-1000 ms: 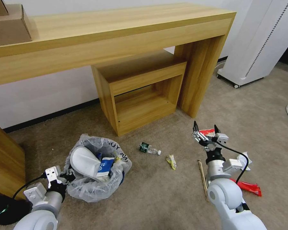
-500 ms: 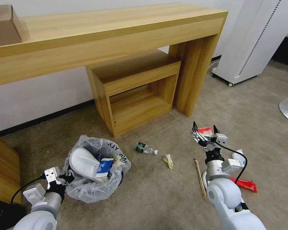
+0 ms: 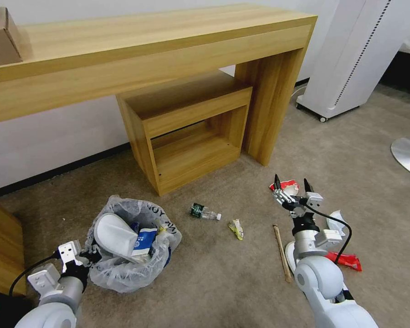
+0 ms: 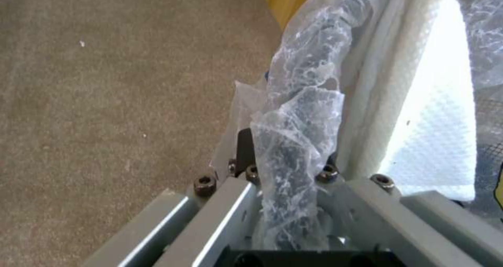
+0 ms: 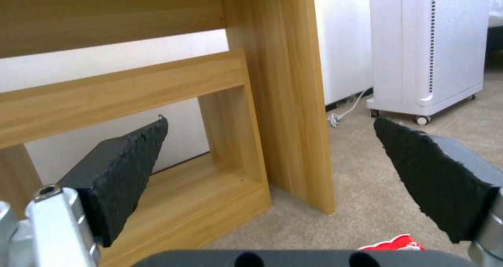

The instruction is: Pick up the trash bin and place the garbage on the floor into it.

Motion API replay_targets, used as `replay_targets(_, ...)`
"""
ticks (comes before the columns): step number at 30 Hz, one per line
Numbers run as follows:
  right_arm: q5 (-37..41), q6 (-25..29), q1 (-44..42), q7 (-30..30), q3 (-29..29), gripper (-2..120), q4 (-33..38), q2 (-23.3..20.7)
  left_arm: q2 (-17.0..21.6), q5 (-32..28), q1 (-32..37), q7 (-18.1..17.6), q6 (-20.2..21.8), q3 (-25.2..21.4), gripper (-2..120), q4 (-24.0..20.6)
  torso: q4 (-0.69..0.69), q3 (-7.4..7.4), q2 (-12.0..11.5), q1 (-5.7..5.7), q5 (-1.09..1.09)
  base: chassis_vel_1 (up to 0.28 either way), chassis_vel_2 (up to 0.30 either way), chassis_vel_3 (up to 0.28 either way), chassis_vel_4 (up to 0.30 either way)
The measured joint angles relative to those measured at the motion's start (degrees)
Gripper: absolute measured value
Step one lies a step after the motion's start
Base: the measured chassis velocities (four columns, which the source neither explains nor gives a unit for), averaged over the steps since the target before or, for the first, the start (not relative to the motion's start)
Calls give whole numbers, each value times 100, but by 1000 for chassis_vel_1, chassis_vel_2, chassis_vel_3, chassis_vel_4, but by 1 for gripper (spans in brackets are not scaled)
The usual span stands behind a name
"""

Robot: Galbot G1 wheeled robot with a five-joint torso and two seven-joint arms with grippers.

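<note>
Left gripper (image 3: 87, 260), lower left: fingers clamped on bin (image 3: 131, 248) rim. Right gripper (image 3: 292, 192), lower right: fingers apart over red wrapper (image 3: 287, 186). Thin liner might slip, tipping bin.

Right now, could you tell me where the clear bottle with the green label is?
In the head view the clear bottle lies on the beige carpet at centre, between the trash bin and the yellow wrapper.

Floor (image 3: 223, 282): beige. Trash bin (image 3: 123, 273): clear liner, black lettering. Desk (image 3: 136, 50): light wood grain. Wrapper (image 3: 346, 260): red. Bottle (image 3: 204, 212): green label
</note>
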Motion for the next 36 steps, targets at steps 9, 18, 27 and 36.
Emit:
replay_targets(9, -86, 37, -21, -13, 16, 100, -56, 43, -8, 0, -27, -7, -1, 14, 0, 28, 0, 0, 0, 0, 0, 0, 0, 0, 0)
replay_targets(18, -76, -5, -38, -22, -5, 100, -56, 50, -4, -1, -26, -1, -30, 9, 0, 39, 0, -1, 0, 0, 0, 0, 0, 0, 0)
replay_targets(27, -62, -25, -29, -42, -22, 100, -58, 53, 14, -9, -75, 5, -46, 22, 0, 91, 0, 1, -1, 0, -1, -106, 104, 99, -103)
replay_targets(36, -66, -30, 4, -41, -108, 100, -97, 75, 20, -9, -94, 11, -46, 37, 0, 118, 0, 0, -1, 1, 0, -31, 29, 29, -31)
